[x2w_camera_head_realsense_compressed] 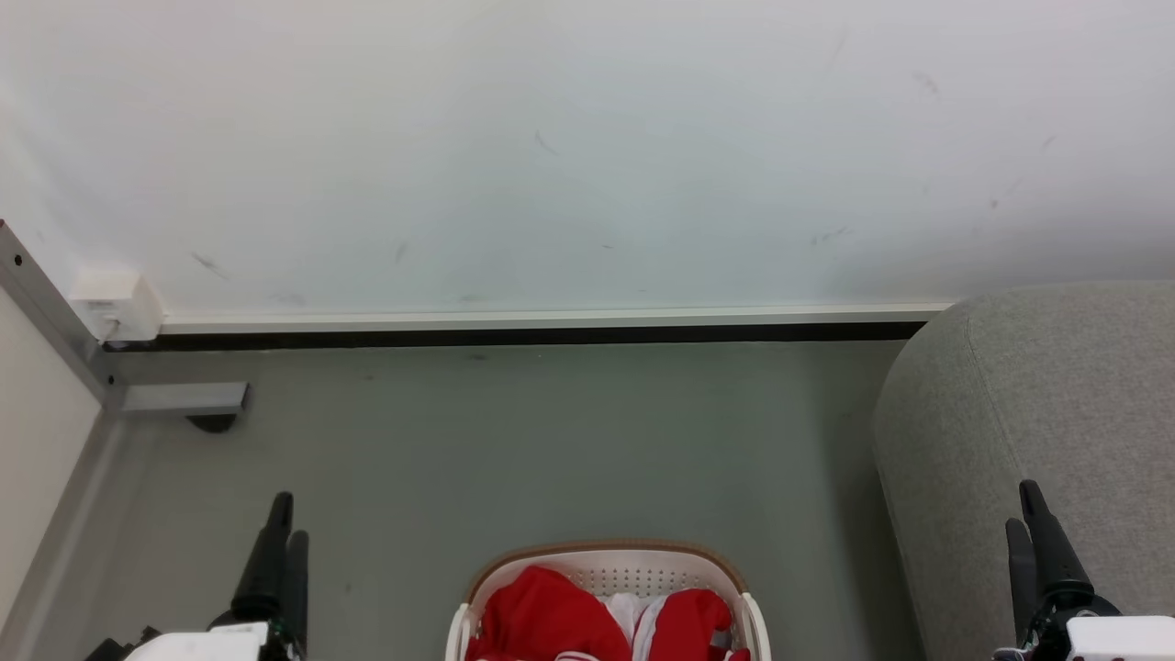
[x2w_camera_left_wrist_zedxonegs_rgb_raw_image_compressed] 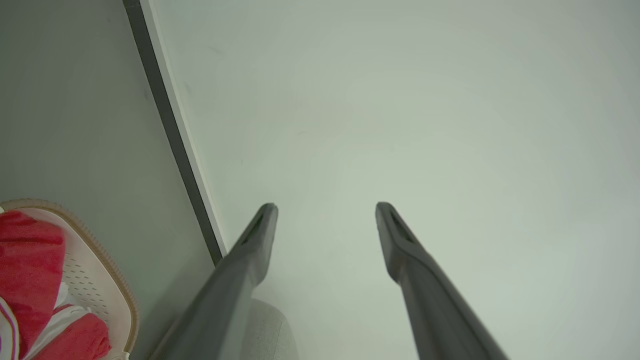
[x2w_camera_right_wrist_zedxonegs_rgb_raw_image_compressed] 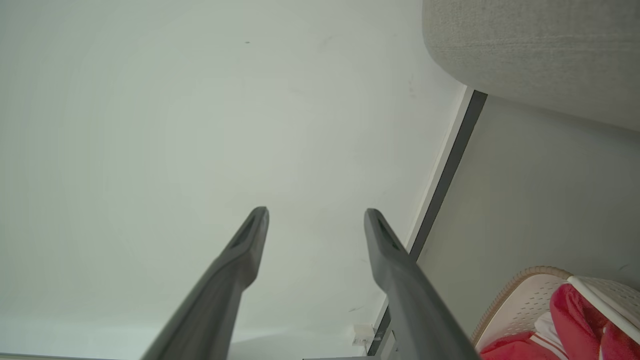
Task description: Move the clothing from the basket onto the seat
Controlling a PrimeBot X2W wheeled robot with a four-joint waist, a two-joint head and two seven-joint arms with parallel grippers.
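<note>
1. Red clothing [x2w_camera_head_realsense_compressed: 551, 617] lies heaped inside the basket [x2w_camera_head_realsense_compressed: 606, 549] at the bottom centre of the head view, with white panels showing between two red mounds.
2. Beyond the basket's tan rim, bare grey-green floor [x2w_camera_head_realsense_compressed: 551, 441] runs up the frame to a dark strip [x2w_camera_head_realsense_compressed: 551, 336] and a pale skirting [x2w_camera_head_realsense_compressed: 551, 319] at the foot of the white wall [x2w_camera_head_realsense_compressed: 551, 138].
3. At the right side of the frame stands the seat [x2w_camera_head_realsense_compressed: 1056, 395]. Its rounded edge is apart from the basket, with a band of open floor between them.
4. Along the left edge a metal frame [x2w_camera_head_realsense_compressed: 50, 303] slants down, with a small white block [x2w_camera_head_realsense_compressed: 115, 303] at its corner. Open floor separates it from the basket.
5. At the lower left of the head view is the left gripper [x2w_camera_left_wrist_zedxonegs_rgb_raw_image_compressed: 325, 210]. Its wrist view shows the fingers spread wide with nothing between them, pointing at the wall, and the basket sits at that view's lower left.
6. At the lower right, in front of the seat, is the right gripper [x2w_camera_right_wrist_zedxonegs_rgb_raw_image_compressed: 315, 215]. Its fingers are likewise parted and empty, and the basket shows at its wrist view's lower right.
7. Count: two red mounds of clothing, one basket, one seat, two grippers, two fingers on each.
</note>
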